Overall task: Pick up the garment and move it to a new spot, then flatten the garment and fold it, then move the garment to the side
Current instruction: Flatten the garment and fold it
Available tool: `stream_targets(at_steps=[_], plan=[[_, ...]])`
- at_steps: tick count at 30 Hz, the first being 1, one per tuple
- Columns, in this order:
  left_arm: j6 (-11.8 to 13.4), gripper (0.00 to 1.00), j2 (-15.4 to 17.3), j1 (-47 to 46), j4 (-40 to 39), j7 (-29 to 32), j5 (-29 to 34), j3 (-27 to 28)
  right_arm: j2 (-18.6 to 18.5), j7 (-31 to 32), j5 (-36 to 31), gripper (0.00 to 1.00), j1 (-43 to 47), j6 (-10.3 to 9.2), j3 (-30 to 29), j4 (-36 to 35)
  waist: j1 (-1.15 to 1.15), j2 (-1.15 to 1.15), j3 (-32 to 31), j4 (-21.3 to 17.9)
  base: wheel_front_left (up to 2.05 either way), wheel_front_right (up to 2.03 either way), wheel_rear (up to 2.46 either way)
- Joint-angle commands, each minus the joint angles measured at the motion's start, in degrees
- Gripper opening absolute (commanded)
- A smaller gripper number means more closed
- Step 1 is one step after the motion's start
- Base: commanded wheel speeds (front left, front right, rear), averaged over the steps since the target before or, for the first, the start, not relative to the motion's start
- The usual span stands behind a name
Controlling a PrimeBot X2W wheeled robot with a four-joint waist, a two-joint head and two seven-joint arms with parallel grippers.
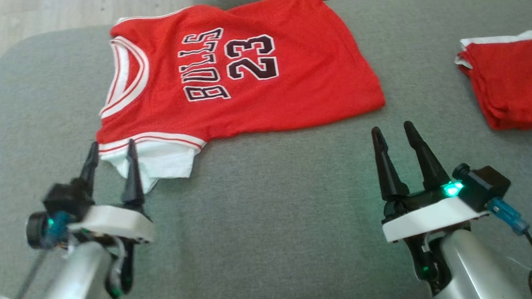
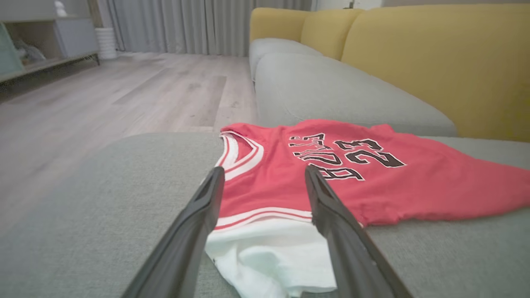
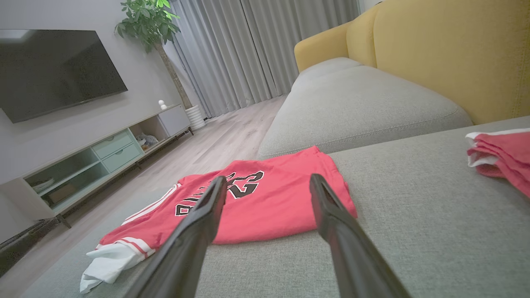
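We find the red jersey spread face up on the grey seat cushion, neckline toward our left and hem toward our right, mostly flat but with a bunch of white fabric poking out at its near left corner. The left gripper sits low at that corner with its fingers spread wide. The white bunch lies between them in the left wrist view, but they pinch nothing. We judge it is placed there because that corner is the untidy part, the natural spot to tug or smooth before folding. The right gripper is likewise wide open and empty, over bare cushion just short of the near hem corner. That spacing suits a two-handed grab along the near edge. Off to our right lies a folded red pile with white trim, well apart from the jersey and probably marking the side spot. By count there are two grippers with two fingers each, one spread jersey and one folded pile — how many pieces it holds we cannot tell.
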Motion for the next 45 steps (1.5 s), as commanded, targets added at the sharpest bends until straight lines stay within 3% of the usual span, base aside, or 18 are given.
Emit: stream_targets(at_steps=[1, 4, 10, 20, 30, 36, 45], plan=[[1.9, 1.0, 1.0, -0.4, -4.1, -0.8, 2.2, 2.5, -0.1, -0.6, -0.8, 1.0, 0.0, 0.37, 0.6, -1.9, 0.0, 0.0, -0.2, 1.1, 0.0, 0.0, 0.0], [3.7, 1.0, -2.1, 4.3, -11.0, -0.9, 5.3, 5.1, -0.1, -0.6, -1.6, 1.0, 0.3, 0.37, -0.1, -2.1, 0.0, 0.0, -0.4, 2.7, 0.0, 0.0, 0.0], [1.6, 1.0, -4.8, 8.3, -11.8, -0.9, 6.2, 5.7, -0.1, -0.6, -2.2, 1.0, 0.3, 0.37, 0.0, -1.9, 0.0, 0.0, -0.4, 4.1, 0.0, 0.0, 0.0], [-1.8, 1.0, -4.9, 5.4, -2.5, 2.3, 2.7, 6.4, -0.1, -0.6, -1.7, 1.0, -0.4, 0.37, 1.2, -1.8, 0.0, 0.0, 1.5, 2.0, 0.0, 0.0, 0.0], [-2.0, 1.0, -4.9, 1.3, 6.5, 5.8, -0.5, 8.4, -0.1, -0.6, -1.3, 1.0, -1.1, 0.37, 1.2, -2.3, 0.0, 0.0, 3.9, -0.8, 0.0, 0.0, 0.0], [-4.3, 1.0, -4.8, -0.1, 10.4, 6.8, -1.2, 7.6, -0.1, -0.6, -1.2, 1.0, -1.1, 0.37, 1.3, -2.6, 0.0, 0.0, 4.5, -1.7, 0.0, 0.0, 0.0], [-4.9, 1.0, -5.3, -1.3, 14.4, 7.9, -1.8, 7.1, -0.1, -0.6, -1.0, 1.0, -1.1, 0.37, 1.4, -2.6, 0.0, 0.0, 4.7, -2.0, 0.0, 0.0, 0.0]])
